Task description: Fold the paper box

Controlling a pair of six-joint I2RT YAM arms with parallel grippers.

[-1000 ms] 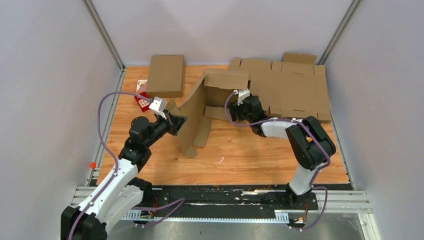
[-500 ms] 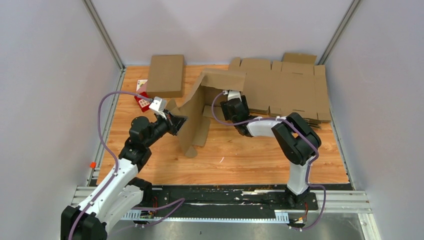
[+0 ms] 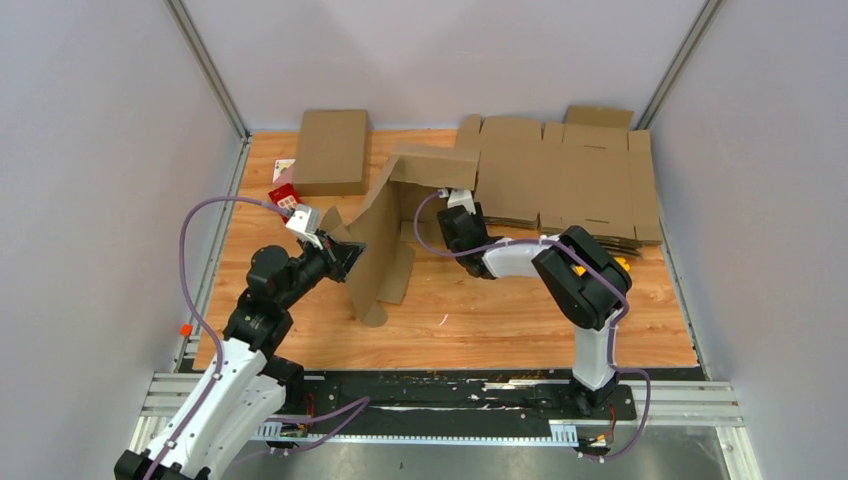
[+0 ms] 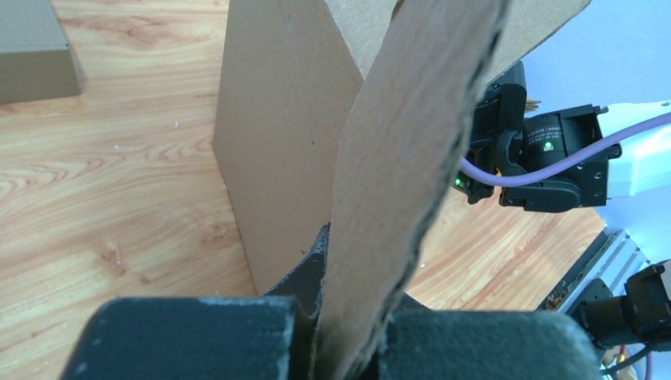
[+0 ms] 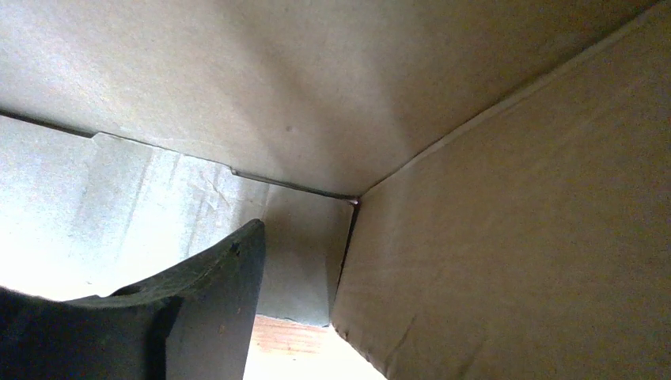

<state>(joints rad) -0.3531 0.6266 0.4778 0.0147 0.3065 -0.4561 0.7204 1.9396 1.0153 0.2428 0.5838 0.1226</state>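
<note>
The paper box (image 3: 385,235) stands partly folded in the middle of the table, one tall wall upright and a top panel (image 3: 435,167) bent over to the right. My left gripper (image 3: 343,258) is shut on a side flap (image 4: 403,158) of the box, the cardboard pinched between both black fingers (image 4: 312,273). My right gripper (image 3: 455,207) reaches in under the top panel. In the right wrist view only its left finger (image 5: 202,297) shows, apart from a cardboard panel (image 5: 514,237) that hides the other finger. Nothing is pinched there.
A thick pile of flat brown blanks (image 3: 580,175) lies at the back right. A closed brown box (image 3: 332,150) sits at the back left, with a red and white item (image 3: 285,198) beside it. Grey walls close in the table on three sides.
My right gripper has moved left, going in under the top panel. The box has shifted left and its top panel leans lower. My left arm has drawn back with the flap.
</note>
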